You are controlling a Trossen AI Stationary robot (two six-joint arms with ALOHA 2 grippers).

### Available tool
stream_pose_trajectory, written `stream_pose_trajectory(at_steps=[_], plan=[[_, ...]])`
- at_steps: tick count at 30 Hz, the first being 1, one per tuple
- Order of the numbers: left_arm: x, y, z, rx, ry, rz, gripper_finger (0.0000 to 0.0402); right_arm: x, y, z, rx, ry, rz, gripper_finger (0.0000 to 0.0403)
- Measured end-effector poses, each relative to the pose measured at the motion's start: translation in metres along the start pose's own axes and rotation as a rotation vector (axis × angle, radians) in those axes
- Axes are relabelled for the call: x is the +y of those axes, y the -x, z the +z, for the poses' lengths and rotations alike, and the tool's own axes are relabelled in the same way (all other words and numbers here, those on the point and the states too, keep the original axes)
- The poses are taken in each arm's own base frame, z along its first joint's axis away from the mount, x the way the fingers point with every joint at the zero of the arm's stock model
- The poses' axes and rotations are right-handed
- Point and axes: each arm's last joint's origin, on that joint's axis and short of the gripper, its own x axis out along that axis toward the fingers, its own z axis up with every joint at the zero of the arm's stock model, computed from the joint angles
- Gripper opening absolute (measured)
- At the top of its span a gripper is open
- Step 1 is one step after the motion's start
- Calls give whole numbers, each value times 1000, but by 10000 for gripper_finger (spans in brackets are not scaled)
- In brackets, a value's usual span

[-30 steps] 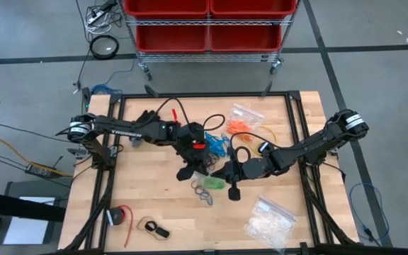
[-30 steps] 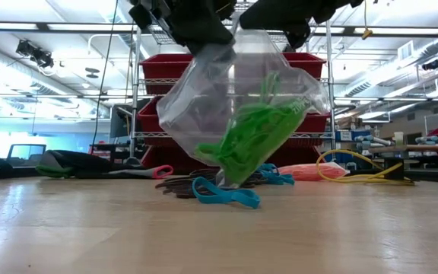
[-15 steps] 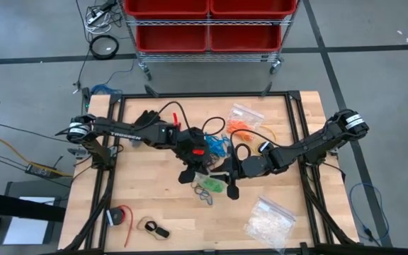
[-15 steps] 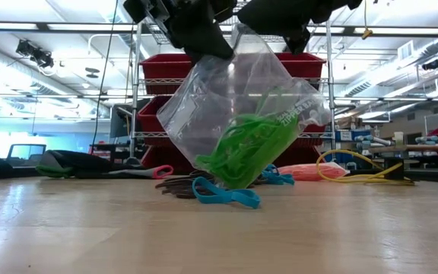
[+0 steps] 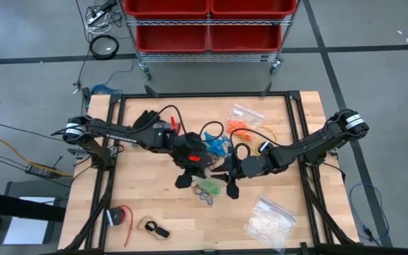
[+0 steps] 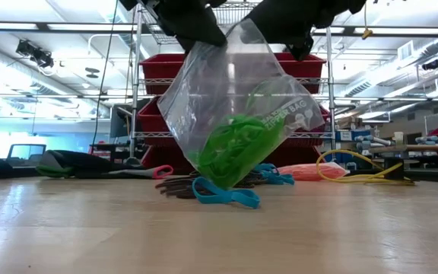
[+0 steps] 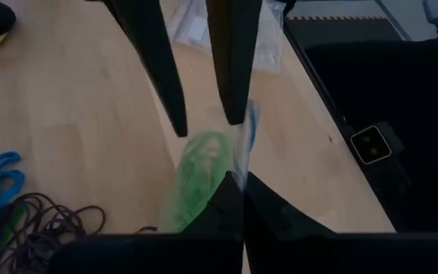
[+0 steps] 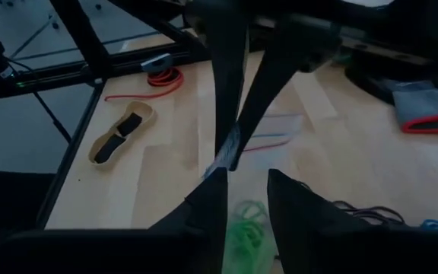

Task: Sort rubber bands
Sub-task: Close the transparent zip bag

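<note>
Near edge of the wooden table [image 5: 154, 205]: a red-and-black coiled strap [image 5: 120, 216] and a small tan holder with black inserts [image 5: 154, 229] toward the near left corner, and a clear plastic bag of whitish pieces [image 5: 268, 221] toward the near right corner, all well apart from the work. At table centre, a clear zip-top plastic bag holding green rubber bands [image 6: 238, 114] hangs clear of the wood, its lower corner just above a loose blue rubber band [image 6: 225, 195]. The left gripper [image 7: 243, 199] is shut tight on one top edge of the bag. The right gripper [image 8: 243, 190] sits at the opposite edge with a gap between its fingers and nothing clamped; a green loop shows below them. Judgement: the step in hand is regripping the top edge of the held bag with the right gripper. To do it well, keep the left pinch firm and the mouth upward, so the green mass stays low; bring the right fingers back onto the bag's top edge, and avoid snagging the bag wall. Just beyond lie a tangle of dark rubber bands [image 6: 179, 186] and more blue ones [image 5: 217, 146]. Farther, toward the far edge, sit a clear bag of orange rubber bands [image 5: 243, 120] and a thin yellow cable [image 6: 356, 172].
</note>
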Motion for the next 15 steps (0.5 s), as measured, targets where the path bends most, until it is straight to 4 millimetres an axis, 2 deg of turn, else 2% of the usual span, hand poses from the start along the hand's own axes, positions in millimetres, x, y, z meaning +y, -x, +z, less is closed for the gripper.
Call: stream_pose_trajectory(at_steps=[5, 9, 15], plan=[[-1, -1, 0, 6, -3, 18, 0, 0, 0, 1, -11, -3, -1, 85], [-3, -1, -4, 40, -3, 23, 0, -2, 2, 2, -33, 4, -83, 84], [-3, -2, -11, 117, -16, 158, 0, -4, 10, 9, -44, -77, -40, 84]])
